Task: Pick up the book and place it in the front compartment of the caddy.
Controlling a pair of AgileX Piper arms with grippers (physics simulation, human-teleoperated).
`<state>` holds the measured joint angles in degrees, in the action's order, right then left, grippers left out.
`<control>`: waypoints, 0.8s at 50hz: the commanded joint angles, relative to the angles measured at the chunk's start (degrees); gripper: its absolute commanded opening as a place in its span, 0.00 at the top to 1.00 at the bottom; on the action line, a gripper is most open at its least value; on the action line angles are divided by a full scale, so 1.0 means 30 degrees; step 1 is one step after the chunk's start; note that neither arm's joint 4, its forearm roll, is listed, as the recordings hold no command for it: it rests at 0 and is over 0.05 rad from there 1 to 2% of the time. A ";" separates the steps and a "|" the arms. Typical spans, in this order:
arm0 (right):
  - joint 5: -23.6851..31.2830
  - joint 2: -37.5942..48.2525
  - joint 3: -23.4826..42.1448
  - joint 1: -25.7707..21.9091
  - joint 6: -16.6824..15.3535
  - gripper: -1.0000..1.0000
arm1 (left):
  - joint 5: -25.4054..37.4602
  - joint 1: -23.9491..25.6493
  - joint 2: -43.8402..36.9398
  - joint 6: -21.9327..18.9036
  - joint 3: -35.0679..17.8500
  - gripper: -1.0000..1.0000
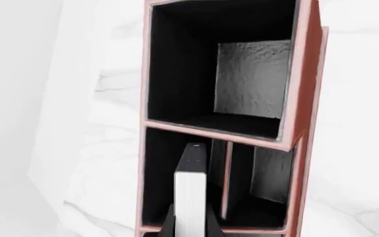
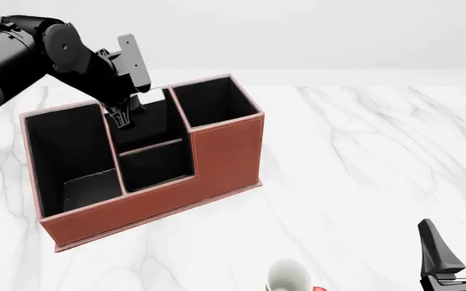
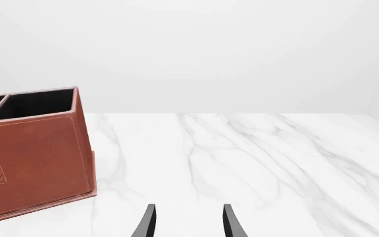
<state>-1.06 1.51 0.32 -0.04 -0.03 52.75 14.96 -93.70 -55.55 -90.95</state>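
Red-brown leather-look caddy (image 2: 216,154), rectangular with black lining, sits on the white marbled desk (image 2: 363,157), and the left tool (image 2: 122,118) is down over its middle section right now. Look at the left wrist view: the small thin book (image 1: 191,197), black cover with a white page edge, is pinched between the two black fingers (image 1: 167,224) of that tool, standing upright on its edge. It's inside one of the narrow black-lined cells of the caddy, just beside a thin pale-edged divider (image 1: 226,180), with the long deep cell (image 1: 242,74) beyond it. From the front view the tool tip hangs above the middle cell (image 2: 148,124), behind the shallow cell with the stepped-down red wall (image 2: 158,165); the book itself is too small to make out there. Whether the book's lower edge touches the cell floor, I cannot tell.

Over on the other side, the right tool (image 2: 458,254) hovers low near the desk's near edge, fingers spread apart, nothing between them. The right wrist view shows those two black fingers (image 3: 144,224) parted over bare marble, the caddy well off to the side. A white mug with a red trace (image 2: 290,277) stands at the near edge, apart from both tools.
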 commanded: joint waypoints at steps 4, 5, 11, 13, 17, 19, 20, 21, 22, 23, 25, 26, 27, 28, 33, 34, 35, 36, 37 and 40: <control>0.0042 -0.0059 -0.0012 -0.0002 0.0002 0.00 | -0.0828 -0.0422 -0.0434 -0.0704 0.0386 1.00; 0.0044 -0.0062 -0.0012 -0.0001 0.0002 0.00 | -0.0740 -0.0216 -0.0459 -0.0405 0.0189 1.00; 0.0043 -0.0060 -0.0012 -0.0001 0.0009 0.00 | -0.1015 -0.0513 -0.0625 -0.0746 0.0387 1.00; 0.0041 -0.0056 -0.0012 -0.0001 0.0005 0.00 | -0.0759 0.0188 -0.0533 0.0022 0.0084 1.00; 0.0043 -0.0061 -0.0012 -0.0001 0.0006 0.00 | -0.0927 0.0065 -0.0735 -0.0009 0.0235 1.00; 0.0047 -0.0069 -0.0011 0.0001 0.0002 0.00 | -0.1239 -0.0428 -0.0793 -0.0610 0.0497 1.00; 0.0047 -0.0067 -0.0011 0.0000 0.0003 0.00 | -0.1286 -0.0456 -0.0812 -0.0646 0.0548 1.00; 0.0043 -0.0060 -0.0012 -0.0004 0.0007 0.00 | -0.1423 -0.0629 -0.0926 -0.0768 0.0638 1.00; 0.0042 -0.0060 -0.0012 -0.0004 0.0007 0.00 | -0.1425 -0.0629 -0.0925 -0.0768 0.0640 1.00; 0.0042 -0.0060 -0.0012 -0.0004 0.0007 0.00 | -0.1231 -0.0245 -0.0970 -0.0223 0.0449 1.00; 0.0043 -0.0060 -0.0012 -0.0002 0.0004 0.00 | -0.1586 -0.0635 -0.0992 -0.0793 0.0801 1.00; 0.0043 -0.0060 -0.0012 -0.0002 0.0004 0.00 | -0.1593 -0.0636 -0.0988 -0.0794 0.0812 1.00; 0.0045 -0.0064 -0.0012 0.0000 0.0005 0.00 | -0.1698 -0.0809 -0.1068 -0.0974 0.0966 1.00; 0.0040 -0.0055 -0.0012 -0.0006 0.0004 0.00 | -0.1728 -0.0788 -0.1119 -0.0877 0.0954 1.00; 0.0044 -0.0062 -0.0012 -0.0001 0.0006 0.00 | -0.1963 -0.0743 -0.1271 -0.0785 0.1187 1.00; 0.0043 -0.0061 -0.0012 -0.0001 0.0006 0.00 | -0.1964 -0.0743 -0.1270 -0.0785 0.1188 1.00; 0.0040 -0.0054 -0.0012 -0.0003 0.0006 0.00 | -0.1956 -0.0638 -0.1282 -0.0685 0.1210 1.00; 0.0043 -0.0061 -0.0012 0.0001 0.0003 0.00 | -0.2027 -0.0714 -0.1327 -0.0758 0.1242 1.00; 0.0039 -0.0054 -0.0012 -0.0006 0.0002 0.00 | -0.2039 -0.0692 -0.1347 -0.0720 0.1199 1.00; 0.0046 -0.0066 -0.0011 0.0001 -0.0002 0.00 | -0.2068 -0.0801 -0.1528 -0.0726 0.1193 1.00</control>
<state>-1.06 1.51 0.32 -0.04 -0.03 47.66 13.66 -97.00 -56.56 -88.40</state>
